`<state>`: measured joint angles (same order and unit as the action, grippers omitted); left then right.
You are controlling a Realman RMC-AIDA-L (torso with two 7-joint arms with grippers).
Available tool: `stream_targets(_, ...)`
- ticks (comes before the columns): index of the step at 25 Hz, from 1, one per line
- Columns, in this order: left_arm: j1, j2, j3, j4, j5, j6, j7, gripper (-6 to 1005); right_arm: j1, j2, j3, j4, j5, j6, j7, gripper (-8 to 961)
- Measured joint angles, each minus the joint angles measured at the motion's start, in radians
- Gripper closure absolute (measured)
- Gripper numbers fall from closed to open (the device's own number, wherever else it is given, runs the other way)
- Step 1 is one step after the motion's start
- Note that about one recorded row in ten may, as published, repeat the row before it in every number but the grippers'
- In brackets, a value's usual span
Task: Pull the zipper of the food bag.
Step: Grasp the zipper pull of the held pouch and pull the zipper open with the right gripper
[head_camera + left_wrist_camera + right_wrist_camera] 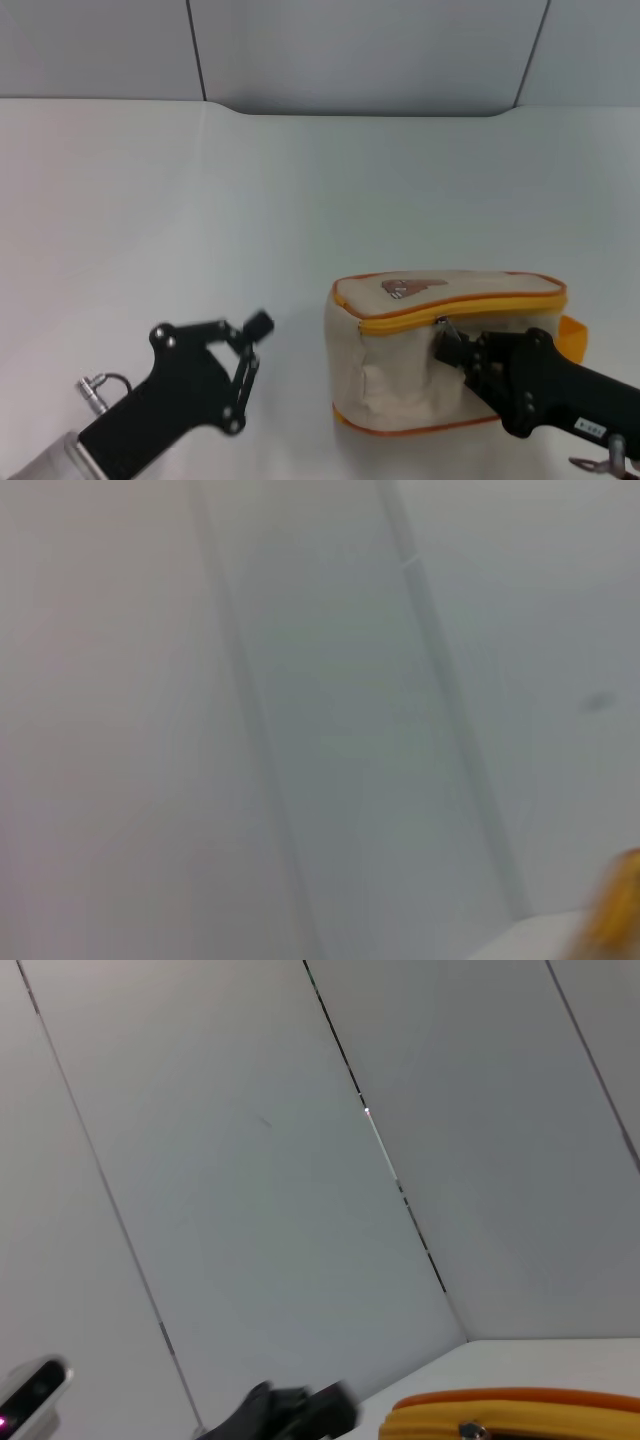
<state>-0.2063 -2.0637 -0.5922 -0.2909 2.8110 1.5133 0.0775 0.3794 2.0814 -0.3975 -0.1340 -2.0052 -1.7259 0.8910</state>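
Centrally, a robot's right gripper [447,340] meets the zipper [460,308] of a food bag [405,385] on a white table [300,200].

Seen from the head camera, the beige canvas bag stands toward the robot's right, near the front edge of the table, with orange-yellow piping and a small brown print on its top. The yellow-orange zip line runs along the upper front edge, and a small silver pull tab [441,324] hangs from it. The black right gripper reaches in from the right, its fingertips pinched together on that tab. An orange-yellow strap loop [572,336] shows behind the right arm. The left gripper [245,345] hovers over the table to the left of the bag, apart from it, fingers shut and holding nothing. In the right wrist view, the zip line [520,1415] and a bit of silver metal [468,1428] appear before a grey panelled wall [300,1210].
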Motion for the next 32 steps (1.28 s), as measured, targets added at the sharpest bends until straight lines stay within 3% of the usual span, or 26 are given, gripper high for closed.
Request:
stream_targets(1,-0.046,-0.003,0.014,0.125,0.065,0.084,-0.044,999,0.012,0.000,-0.004,-0.022,-0.003,-0.004,0.036,954)
stream_targets(5,-0.075,-0.013,0.077,0.186,0.078,0.079,0.020,998,0.025,0.000,-0.006,-0.047,-0.005,-0.014,0.089,954)
stream_targets(9,-0.075,-0.016,0.101,0.127,0.078,0.015,0.154,998,0.041,-0.001,-0.035,-0.110,-0.022,-0.023,0.193,954)
stream_targets(19,-0.110,-0.018,0.107,-0.015,0.078,-0.195,0.195,997,0.069,-0.002,-0.080,-0.148,-0.032,-0.074,0.253,953)
stream_targets(32,-0.113,-0.018,0.115,-0.045,0.078,-0.217,0.202,996,0.140,0.005,-0.163,-0.100,-0.031,-0.031,0.287,955)
